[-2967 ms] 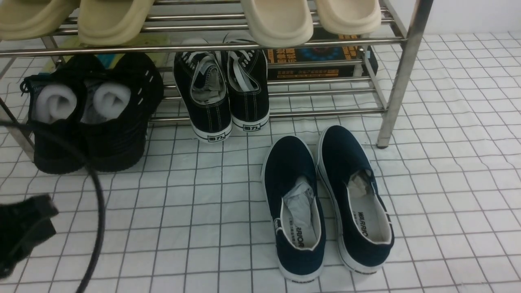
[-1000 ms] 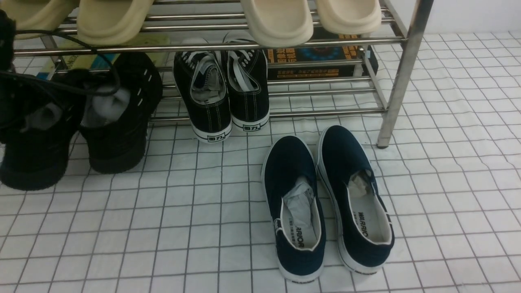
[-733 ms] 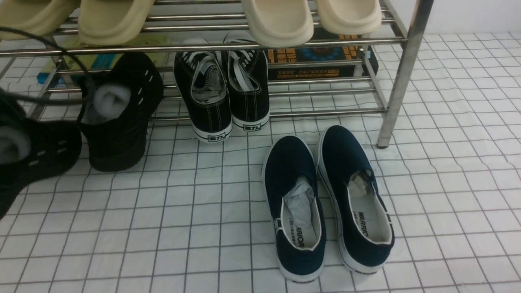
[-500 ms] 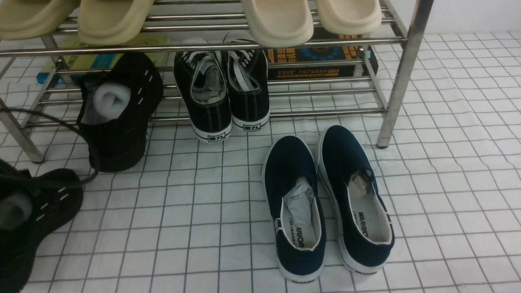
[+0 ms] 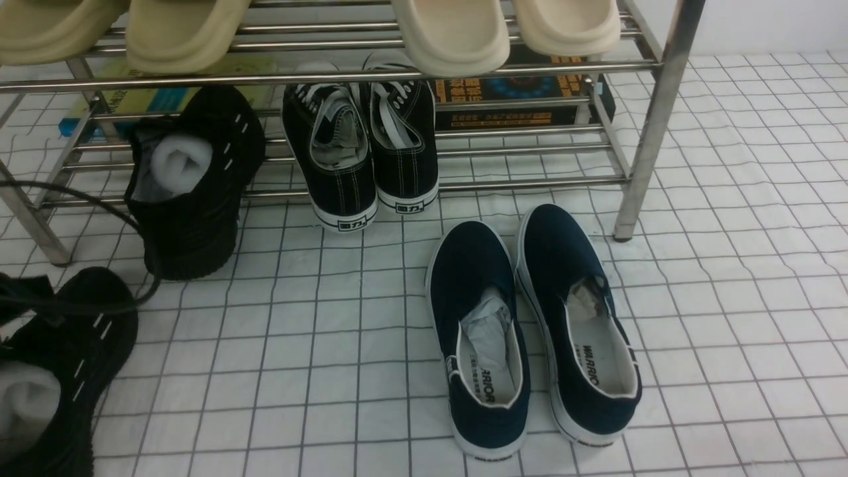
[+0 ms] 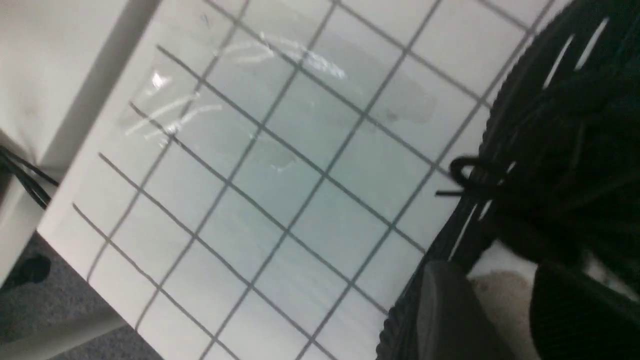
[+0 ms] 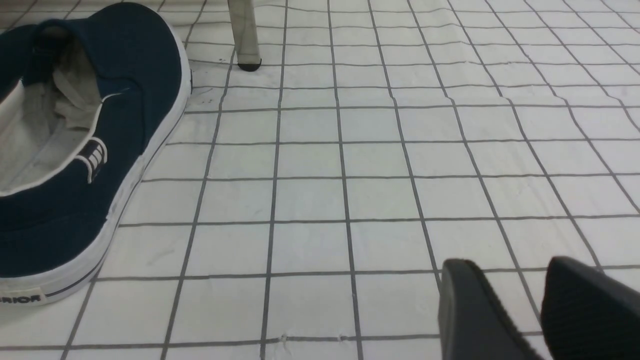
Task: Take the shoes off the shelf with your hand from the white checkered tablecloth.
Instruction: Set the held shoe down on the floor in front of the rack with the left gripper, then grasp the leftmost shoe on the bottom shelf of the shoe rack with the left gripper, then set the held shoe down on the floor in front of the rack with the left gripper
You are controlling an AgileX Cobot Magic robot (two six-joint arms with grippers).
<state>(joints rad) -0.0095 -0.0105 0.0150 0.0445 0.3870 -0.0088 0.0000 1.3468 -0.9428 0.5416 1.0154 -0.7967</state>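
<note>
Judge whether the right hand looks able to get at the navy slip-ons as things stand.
Probably yes: the right hand stands open, and only bare tablecloth shows between it and the nearer navy slip-on, though full reach is hard to judge.

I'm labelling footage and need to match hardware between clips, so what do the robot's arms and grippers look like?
The left gripper and right gripper look alike: dark, nearly black fingers, thick and blunt with rounded tips. A black cable loops beside the dark, angular part of the left arm. The right arm itself is out of view, and I can't read any markings.
</note>
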